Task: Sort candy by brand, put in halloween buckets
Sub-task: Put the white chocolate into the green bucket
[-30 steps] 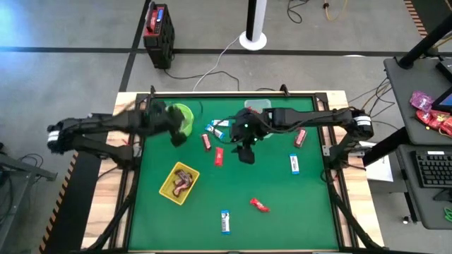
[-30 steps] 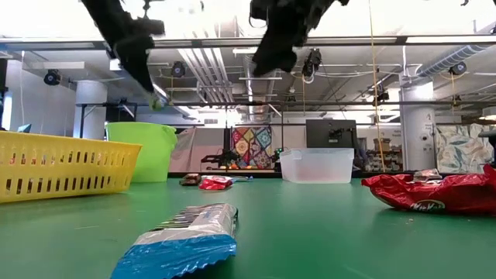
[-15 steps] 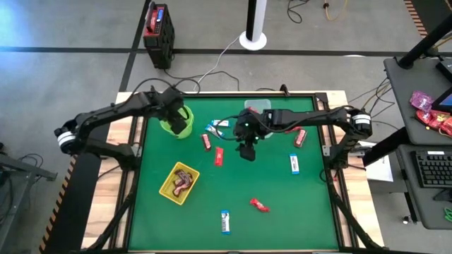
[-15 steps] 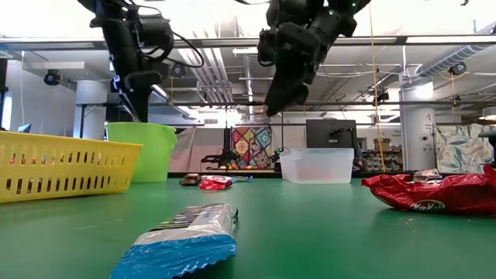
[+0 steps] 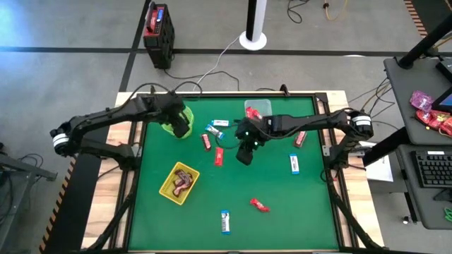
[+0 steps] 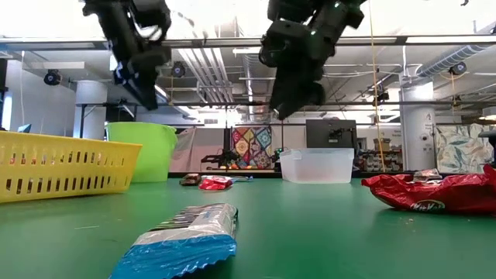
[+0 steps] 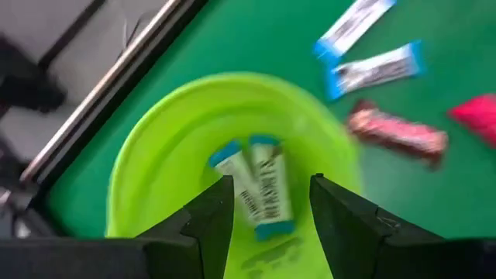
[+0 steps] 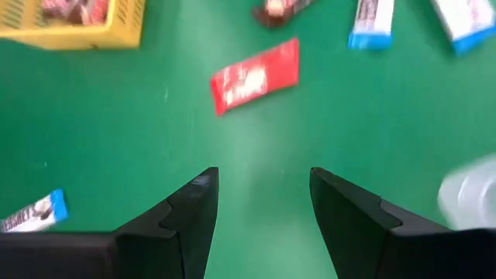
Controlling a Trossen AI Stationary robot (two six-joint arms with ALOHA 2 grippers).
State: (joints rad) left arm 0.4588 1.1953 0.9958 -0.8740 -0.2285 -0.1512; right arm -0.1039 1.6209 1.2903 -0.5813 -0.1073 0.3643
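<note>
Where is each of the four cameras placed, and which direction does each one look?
High view: above, looking straight down; both arms show.
Low view: table height, looking level toward the room; both arms hang from above.
Left wrist view: over the lime-green bucket, which holds blue-and-white bars; left claw open.
Right wrist view: above a red bar; right claw open.
Shared: high and left wrist views both show the bucket.

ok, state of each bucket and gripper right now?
left gripper: open, empty, over the green bucket
green bucket: upright, two blue-and-white bars inside
yellow basket: holds dark-wrapped bars
clear tub: upright, contents unclear
right gripper: open, empty, above a red bar
</note>
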